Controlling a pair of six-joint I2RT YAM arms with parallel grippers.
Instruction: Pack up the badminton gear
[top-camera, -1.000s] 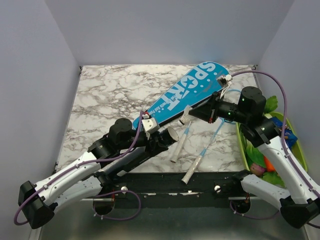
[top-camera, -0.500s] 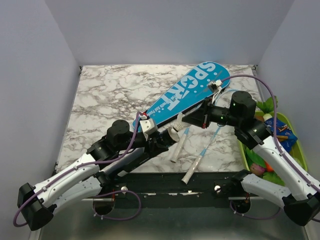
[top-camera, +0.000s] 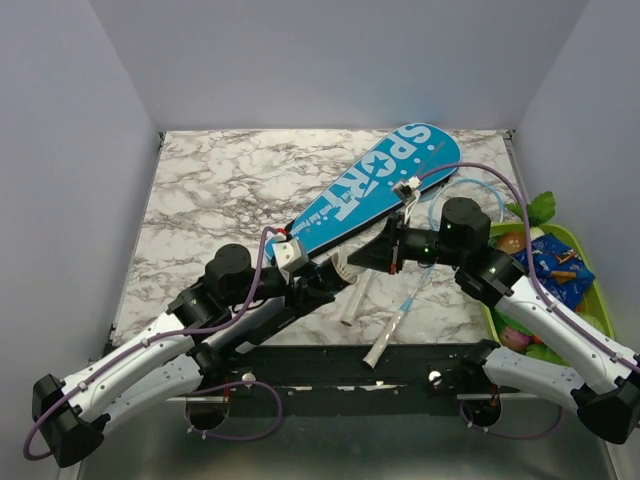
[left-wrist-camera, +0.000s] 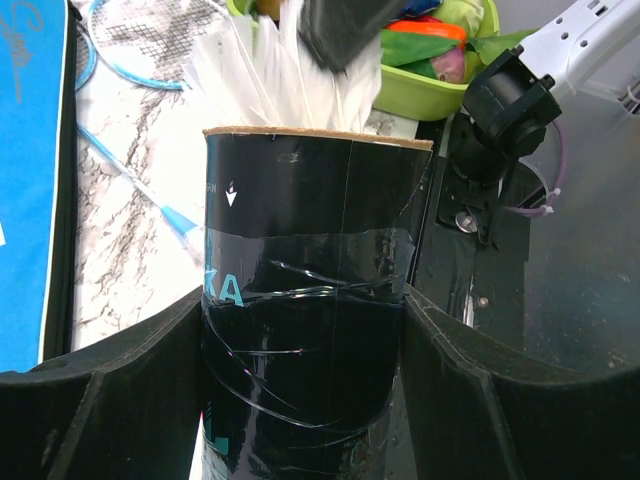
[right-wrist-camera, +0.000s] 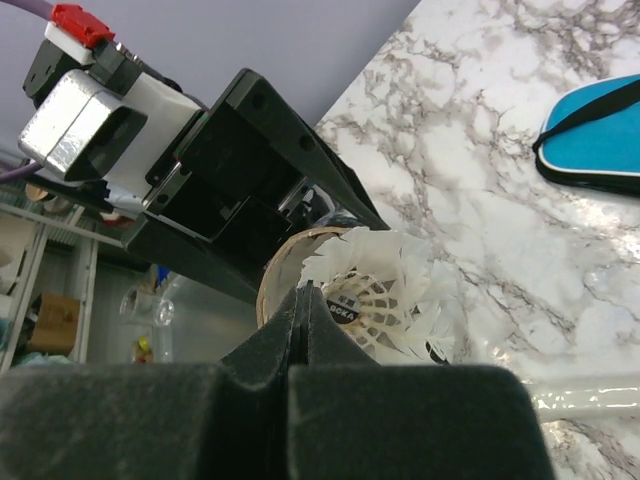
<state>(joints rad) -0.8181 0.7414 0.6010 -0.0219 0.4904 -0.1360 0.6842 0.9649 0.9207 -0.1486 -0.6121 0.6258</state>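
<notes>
The right arm has swung in from the surface's right side, and its pincer (top-camera: 388, 253) now meets the left pincer (top-camera: 322, 280) over the near half of the surface. The left is clamped around a black tube (left-wrist-camera: 300, 250), and the right pinches a white shuttlecock (right-wrist-camera: 385, 300) at the tube's mouth. Loading the tube appears to be under way. Next should come a straight push, then a release. The cyan bag (top-camera: 370, 190) and two rackets (top-camera: 398, 318) lie unpacked on the marble surface (top-camera: 220, 190).
</notes>
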